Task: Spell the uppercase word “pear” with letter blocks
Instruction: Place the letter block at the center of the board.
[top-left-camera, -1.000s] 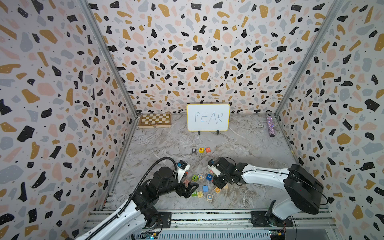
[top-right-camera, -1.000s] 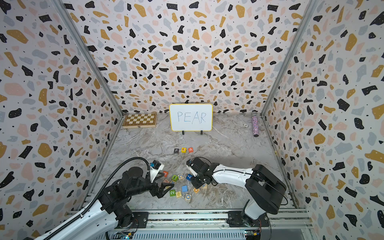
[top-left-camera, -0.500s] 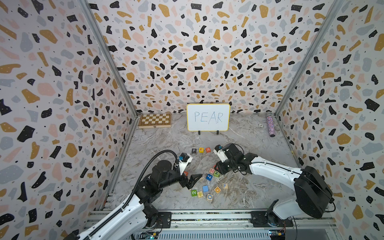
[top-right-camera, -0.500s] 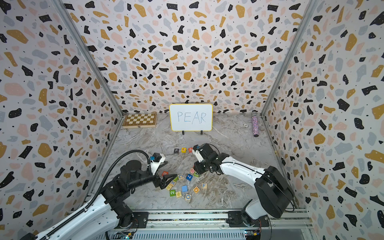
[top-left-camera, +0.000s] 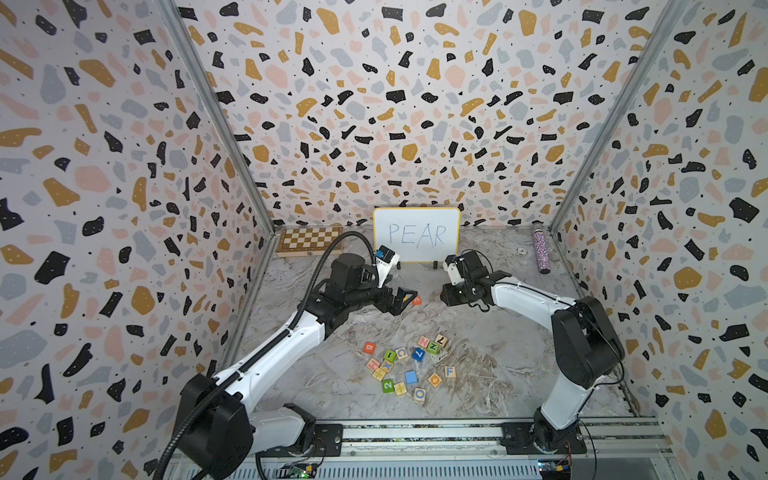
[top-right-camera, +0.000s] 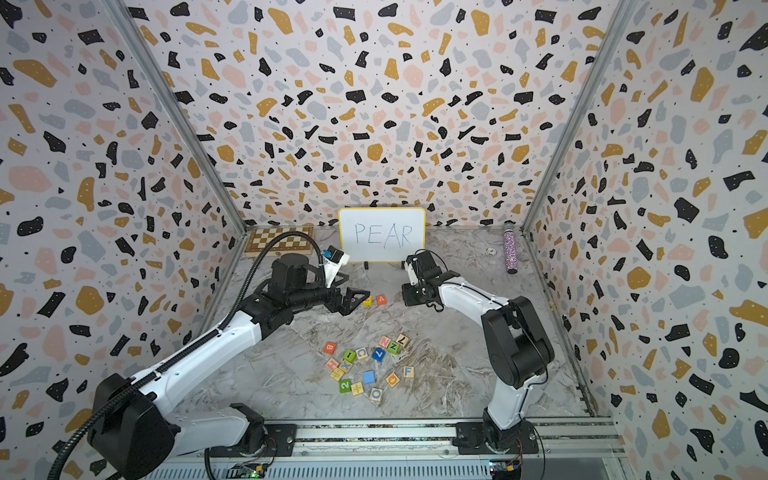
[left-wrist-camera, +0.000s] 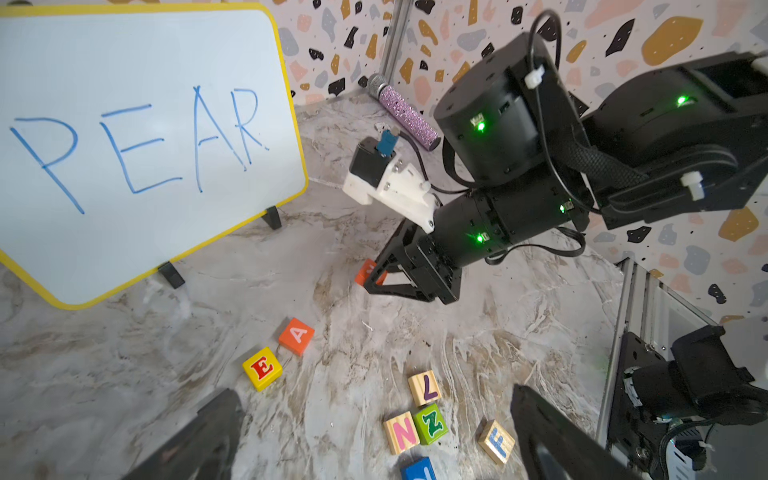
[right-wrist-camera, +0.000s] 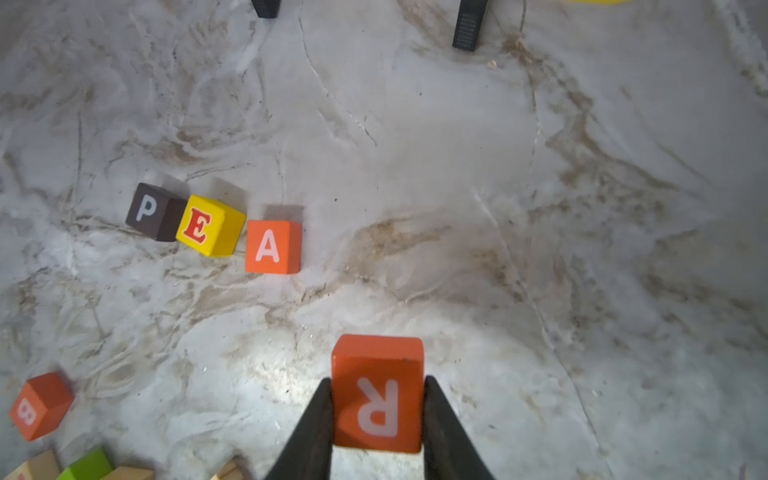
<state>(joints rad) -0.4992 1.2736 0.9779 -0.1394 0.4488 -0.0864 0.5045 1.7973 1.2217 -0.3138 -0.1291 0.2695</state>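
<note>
My right jaws gripped the R block (right-wrist-camera: 377, 395) tight, apart from P (right-wrist-camera: 151, 210), E (right-wrist-camera: 210, 226), A (right-wrist-camera: 272, 247) lined on the tabletop (right-wrist-camera: 540, 208) — my left jaws hung wide, released, empty.

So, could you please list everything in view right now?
Whiteboard: one, yellow-rimmed, reads PEAR, back centre.
P block: one, black, first in row before whiteboard.
E block: one, yellow, a small gap from P block.
A block: one, orange, apart from E block.
R block: one, orange, gripped, past A block.
Spare blocks: about sixteen, mixed colours, scattered near front.
Chessboard: one, brown-checked, back corner.
Glitter tube: one, purple, other back corner.
Table: one, grey marble.
Left hand: one, black, open, at row's P end.
Right hand: one, black, shut on R block.
</note>
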